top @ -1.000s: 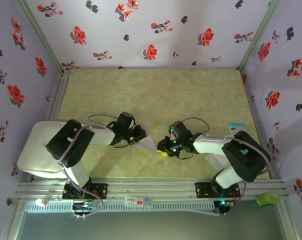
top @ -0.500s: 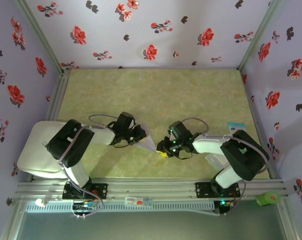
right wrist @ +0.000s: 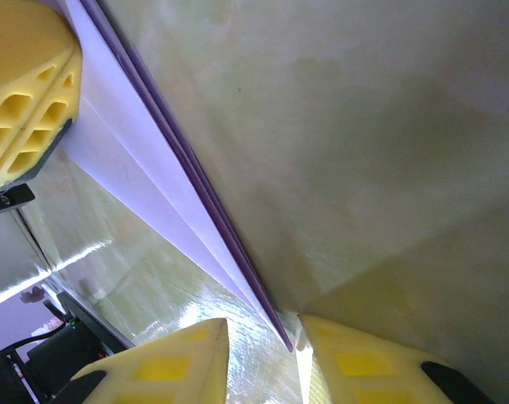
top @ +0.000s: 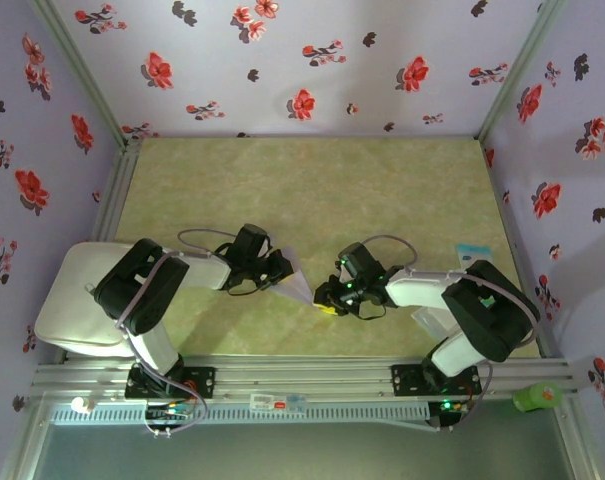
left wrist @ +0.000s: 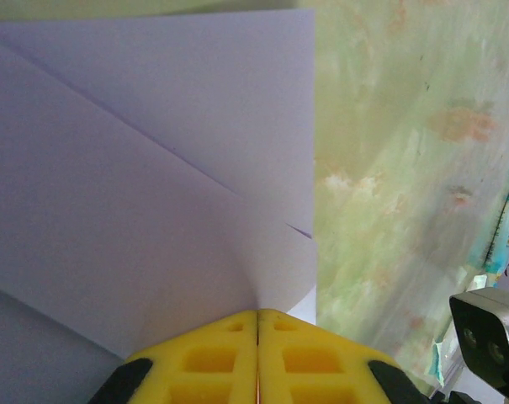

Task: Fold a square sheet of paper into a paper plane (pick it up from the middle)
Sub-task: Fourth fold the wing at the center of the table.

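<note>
No legible text, brand or number anywhere. Small sticker (top: 272, 403) on the front frame (top: 382, 408), red and blue marks too tiny to read. Print on the light-blue card (top: 472, 253), blurred beyond reading.

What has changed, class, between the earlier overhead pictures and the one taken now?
Nothing has visibly changed. The left gripper stays shut on the folded lavender paper, and the right gripper stays open with the paper's folded edge running between its fingers. Both arms keep the same pose.
</note>
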